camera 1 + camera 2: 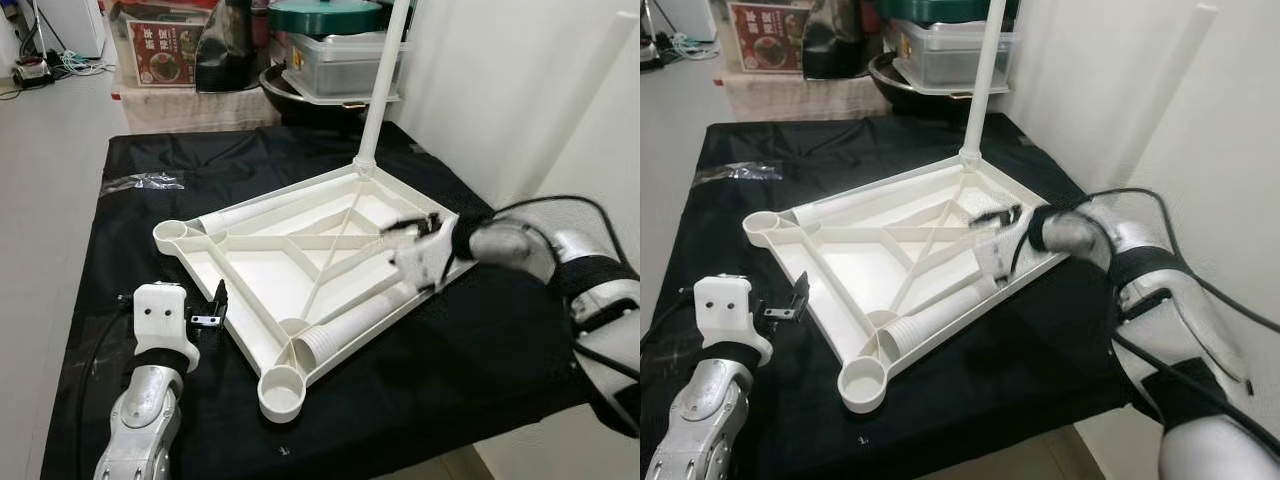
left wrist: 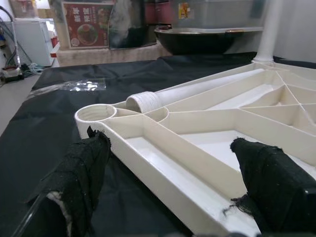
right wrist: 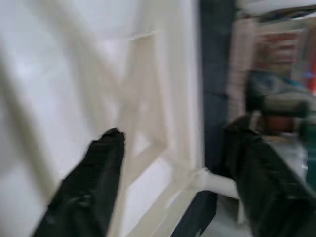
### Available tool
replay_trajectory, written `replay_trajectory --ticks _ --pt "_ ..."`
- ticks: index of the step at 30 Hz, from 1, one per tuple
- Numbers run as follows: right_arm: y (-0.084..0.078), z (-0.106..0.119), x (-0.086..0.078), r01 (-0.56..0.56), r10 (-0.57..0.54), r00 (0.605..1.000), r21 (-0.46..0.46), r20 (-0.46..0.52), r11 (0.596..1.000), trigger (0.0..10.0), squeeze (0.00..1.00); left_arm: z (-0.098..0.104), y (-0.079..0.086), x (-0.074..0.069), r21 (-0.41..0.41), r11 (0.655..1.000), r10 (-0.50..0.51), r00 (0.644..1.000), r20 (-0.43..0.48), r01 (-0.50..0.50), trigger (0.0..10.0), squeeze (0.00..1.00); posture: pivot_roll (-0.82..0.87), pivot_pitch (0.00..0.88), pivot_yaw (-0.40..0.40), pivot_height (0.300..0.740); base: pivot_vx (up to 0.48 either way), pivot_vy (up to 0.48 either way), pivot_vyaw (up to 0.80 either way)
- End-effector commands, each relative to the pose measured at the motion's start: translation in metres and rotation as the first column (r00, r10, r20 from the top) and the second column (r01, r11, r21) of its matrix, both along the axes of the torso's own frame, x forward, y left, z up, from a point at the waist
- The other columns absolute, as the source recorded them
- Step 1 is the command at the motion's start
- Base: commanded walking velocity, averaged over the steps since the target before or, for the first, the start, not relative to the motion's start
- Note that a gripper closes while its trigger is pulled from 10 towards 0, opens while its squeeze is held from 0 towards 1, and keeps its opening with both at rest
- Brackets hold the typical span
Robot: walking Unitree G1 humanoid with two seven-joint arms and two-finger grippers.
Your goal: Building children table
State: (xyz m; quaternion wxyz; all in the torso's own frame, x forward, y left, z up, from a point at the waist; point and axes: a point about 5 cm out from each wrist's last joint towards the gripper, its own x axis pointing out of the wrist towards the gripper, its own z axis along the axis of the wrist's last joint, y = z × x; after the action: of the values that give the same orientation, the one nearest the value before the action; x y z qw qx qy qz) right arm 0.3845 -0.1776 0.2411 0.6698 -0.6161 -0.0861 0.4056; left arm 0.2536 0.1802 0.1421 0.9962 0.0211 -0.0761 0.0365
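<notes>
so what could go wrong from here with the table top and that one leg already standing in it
The upright leg stands tall in the far corner of the upside-down table top; a shove from the right gripper, open over the right rim, could lever it over. The loose leg lying in the tray may roll if the top shifts. The left gripper, open astride the near rim, could drag the top across the black cloth.

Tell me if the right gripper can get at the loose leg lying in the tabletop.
Probably yes. The right gripper, fingers open, hovers over the upturned tabletop, and the loose leg lies just below it with nothing on top.
</notes>
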Motion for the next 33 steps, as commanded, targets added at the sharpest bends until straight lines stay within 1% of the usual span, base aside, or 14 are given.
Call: replay_trajectory --ticks 1,2,3,5,6,7,8,9,10,11,12,20,30,33 --pt "0.004 0.016 0.004 0.031 -0.030 1.000 0.174 -0.005 0.984 10.0 1.00 -0.003 0.001 0.000 0.015 1.000 0.002 1.000 -0.011 -0.002 10.0 0.00 0.06 0.000 -0.099 0.740 0.000 0.000 0.00" --pt "0.009 0.025 0.008 0.059 -0.053 0.998 0.341 -0.026 0.938 10.0 1.00 -0.003 0.001 0.000 0.013 1.000 0.006 1.000 -0.008 -0.006 10.0 0.00 0.06 0.000 -0.100 0.740 0.000 0.000 0.00" --pt "0.009 0.025 0.008 0.059 -0.053 0.998 0.341 -0.026 0.938 10.0 1.00 -0.003 0.001 0.000 0.013 1.000 0.006 1.000 -0.008 -0.006 10.0 0.00 0.06 0.000 -0.100 0.740 0.000 0.000 0.00" --pt "0.033 0.011 0.016 0.183 -0.130 0.983 0.671 -0.130 0.718 10.0 1.00 0.000 0.006 -0.001 -0.005 0.999 0.037 0.999 0.006 -0.037 10.0 0.00 0.07 0.000 -0.100 0.740 0.000 0.000 0.00" --pt "0.042 0.000 0.017 0.237 -0.138 0.971 0.738 -0.193 0.632 10.0 1.00 0.001 0.008 -0.002 -0.013 0.999 0.049 0.999 0.011 -0.049 10.0 0.00 0.07 0.000 -0.100 0.740 0.000 0.000 0.00" --pt "0.042 0.000 0.017 0.237 -0.138 0.971 0.738 -0.193 0.632 10.0 1.00 0.001 0.008 -0.002 -0.013 0.999 0.049 0.999 0.011 -0.049 10.0 0.00 0.07 0.000 -0.100 0.740 0.000 0.000 0.00" --pt "0.054 -0.018 0.016 0.295 -0.138 0.954 0.772 -0.264 0.563 10.0 1.00 0.002 0.010 -0.003 -0.017 0.998 0.058 0.998 0.013 -0.058 10.0 0.00 0.08 0.000 -0.105 0.740 0.000 0.000 0.00" --pt "0.054 -0.018 0.016 0.295 -0.138 0.954 0.772 -0.264 0.563 10.0 1.00 0.002 0.010 -0.003 -0.017 0.998 0.058 0.998 0.013 -0.058 10.0 0.00 0.08 0.000 -0.105 0.740 0.000 0.000 0.00" --pt "0.067 -0.034 0.012 0.339 -0.114 0.938 0.795 -0.328 0.503 10.0 0.20 0.003 0.011 -0.005 -0.021 0.998 0.063 0.998 0.011 -0.063 10.0 0.00 0.08 0.000 -0.105 0.740 0.000 0.000 0.00" --pt "0.080 -0.049 0.008 0.385 -0.093 0.918 0.807 -0.387 0.447 10.0 0.00 0.003 0.011 -0.006 -0.023 0.997 0.068 0.998 0.012 -0.068 10.0 0.00 0.10 0.000 -0.108 0.740 0.000 0.000 0.00" --pt "0.089 -0.058 0.005 0.416 -0.069 0.901 0.813 -0.427 0.408 10.0 0.00 0.003 0.012 -0.007 -0.024 0.997 0.071 0.997 0.012 -0.071 10.0 0.00 0.10 0.000 -0.108 0.740 0.000 0.000 0.00" --pt "0.113 -0.082 -0.009 0.508 0.001 0.841 0.788 -0.542 0.347 10.0 0.00 0.004 0.012 -0.010 -0.072 0.995 0.071 0.997 -0.001 -0.071 10.0 0.00 0.12 0.000 -0.118 0.740 0.000 0.116 0.00" --pt "0.126 -0.088 -0.018 0.532 0.009 0.818 0.763 -0.575 0.366 10.0 0.00 0.006 0.009 -0.010 -0.070 0.995 0.071 0.997 0.006 -0.070 10.0 0.00 0.12 0.000 -0.121 0.740 0.000 0.480 0.00" --pt "0.132 -0.086 -0.023 0.548 0.034 0.809 0.772 -0.588 0.323 10.0 0.00 0.007 0.008 -0.011 -0.050 0.997 0.066 0.998 0.020 -0.065 10.0 0.00 0.12 0.000 -0.112 0.740 0.000 0.000 0.27"
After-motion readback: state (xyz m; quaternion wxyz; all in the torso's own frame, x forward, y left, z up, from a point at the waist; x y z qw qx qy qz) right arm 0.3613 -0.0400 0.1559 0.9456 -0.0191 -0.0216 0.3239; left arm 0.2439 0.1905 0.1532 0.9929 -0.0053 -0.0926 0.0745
